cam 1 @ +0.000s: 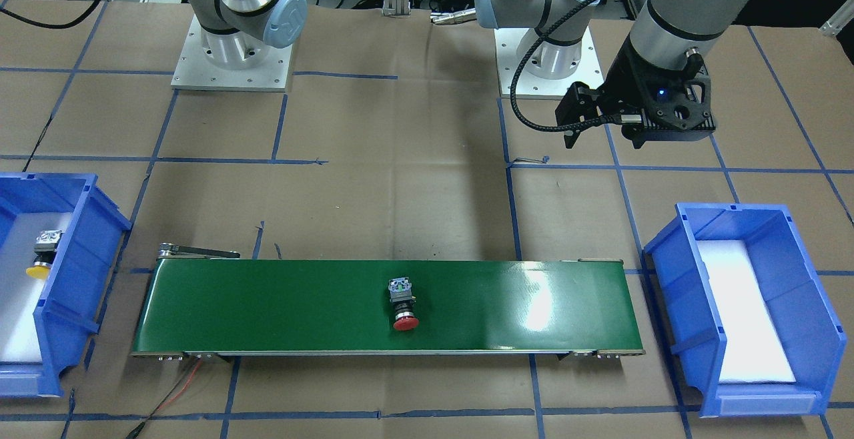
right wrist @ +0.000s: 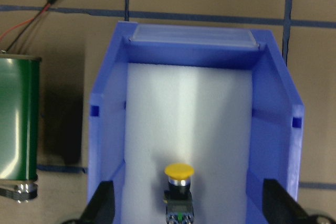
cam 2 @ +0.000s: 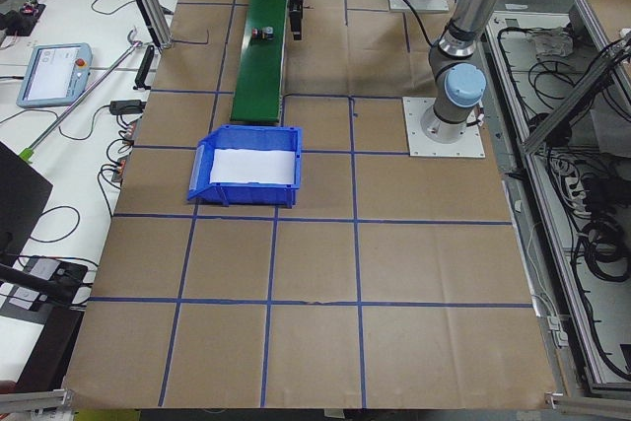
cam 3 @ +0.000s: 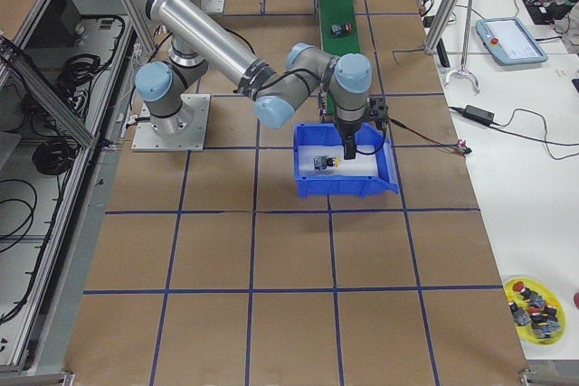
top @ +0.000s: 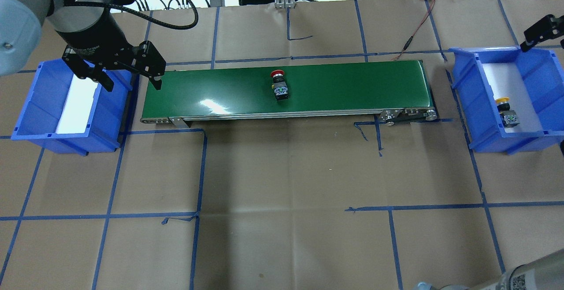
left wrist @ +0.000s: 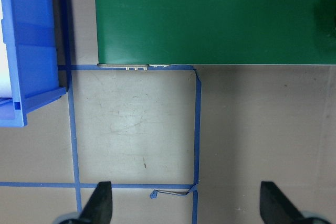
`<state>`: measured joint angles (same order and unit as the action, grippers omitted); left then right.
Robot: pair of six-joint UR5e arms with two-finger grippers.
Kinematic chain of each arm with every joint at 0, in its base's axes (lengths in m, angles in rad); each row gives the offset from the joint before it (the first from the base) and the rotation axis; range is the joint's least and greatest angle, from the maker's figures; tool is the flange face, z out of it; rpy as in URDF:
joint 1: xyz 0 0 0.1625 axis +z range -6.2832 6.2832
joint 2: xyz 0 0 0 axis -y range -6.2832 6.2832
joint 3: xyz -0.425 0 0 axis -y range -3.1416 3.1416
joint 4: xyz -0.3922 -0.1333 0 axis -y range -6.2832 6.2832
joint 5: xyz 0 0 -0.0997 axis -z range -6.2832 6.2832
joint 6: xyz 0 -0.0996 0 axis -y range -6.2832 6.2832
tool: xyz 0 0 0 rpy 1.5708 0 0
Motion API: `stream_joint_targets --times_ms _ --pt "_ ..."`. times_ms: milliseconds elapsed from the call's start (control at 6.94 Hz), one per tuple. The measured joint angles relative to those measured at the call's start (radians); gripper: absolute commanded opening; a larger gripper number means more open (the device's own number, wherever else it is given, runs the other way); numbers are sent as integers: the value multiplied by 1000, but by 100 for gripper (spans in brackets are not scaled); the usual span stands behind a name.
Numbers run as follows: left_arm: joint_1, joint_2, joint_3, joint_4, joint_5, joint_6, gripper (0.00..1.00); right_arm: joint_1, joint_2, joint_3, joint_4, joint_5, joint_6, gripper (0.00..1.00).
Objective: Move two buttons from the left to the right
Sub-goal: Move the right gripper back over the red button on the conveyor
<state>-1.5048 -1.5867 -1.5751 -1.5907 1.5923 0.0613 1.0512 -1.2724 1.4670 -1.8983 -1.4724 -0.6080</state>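
Progress about half: yellow button point(top: 506, 111) lies inside right bin point(top: 467, 105), red button point(top: 279, 85) sits mid-length on green conveyor point(top: 352, 87), not yet binned. Left gripper point(top: 132, 85) hangs spread apart by the conveyor's left end. Right gripper point(right wrist: 188, 195) is spread wide over the yellow button, neither holding anything.

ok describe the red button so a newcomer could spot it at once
Find the long green conveyor belt. Near its middle lies the red button, on its side and alone on the belt. Another one, the yellow button, sits in the right blue bin.
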Motion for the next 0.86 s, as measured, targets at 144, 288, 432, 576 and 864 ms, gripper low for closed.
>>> stream_joint_targets --times_ms 144,288,432,576,864 --pt "0 0 1 0 0 0 100 62 -2 -35 4 -1 10 100" --pt "0 -1 1 0 0 0 100 131 -11 -50 5 -7 49 100" --pt "0 -1 1 0 0 0 100 204 -26 -55 6 -14 127 100" --pt "0 -1 1 1 0 0 100 277 -42 -57 8 -21 217 100" --pt "0 -1 1 1 0 0 100 426 -58 -54 15 -92 407 100"
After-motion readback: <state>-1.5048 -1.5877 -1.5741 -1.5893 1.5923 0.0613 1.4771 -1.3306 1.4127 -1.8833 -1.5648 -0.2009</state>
